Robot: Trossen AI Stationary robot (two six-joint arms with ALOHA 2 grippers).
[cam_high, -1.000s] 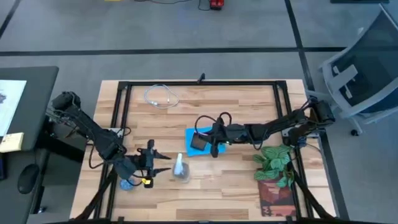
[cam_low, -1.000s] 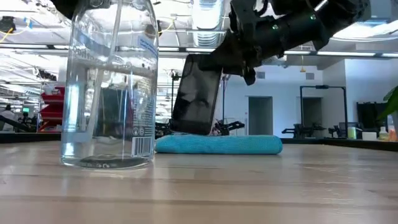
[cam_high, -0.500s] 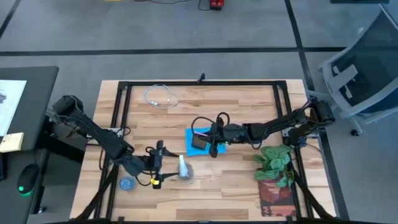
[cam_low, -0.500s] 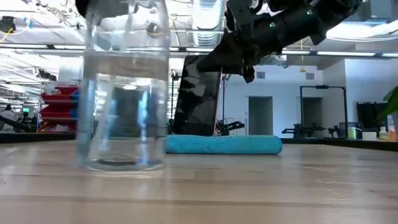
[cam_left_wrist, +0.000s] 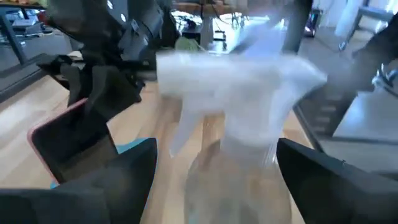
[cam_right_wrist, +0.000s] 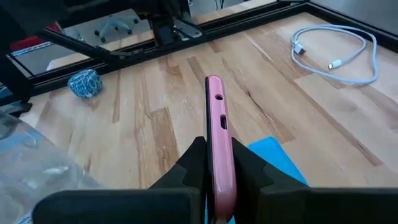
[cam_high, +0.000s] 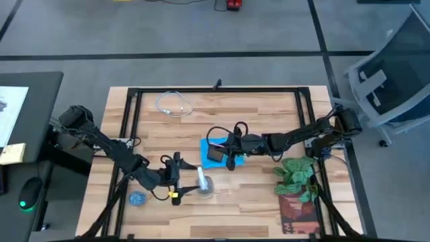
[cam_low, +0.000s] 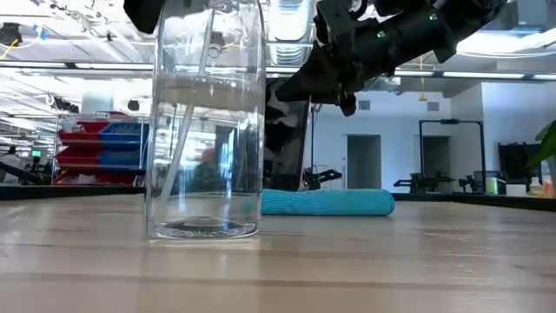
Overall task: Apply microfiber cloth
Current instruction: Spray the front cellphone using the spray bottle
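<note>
The microfiber cloth [cam_high: 213,150] lay flat at the centre of the worktop [cam_high: 262,114]. The right hand [cam_high: 230,153], fingers clamped on a pink-edged phone [cam_right_wrist: 216,137], held it on edge above the cloth. At about seven o'clock from the cloth, the left hand [cam_high: 180,185] was at a clear spray bottle [cam_low: 207,122], fingers open.
</note>
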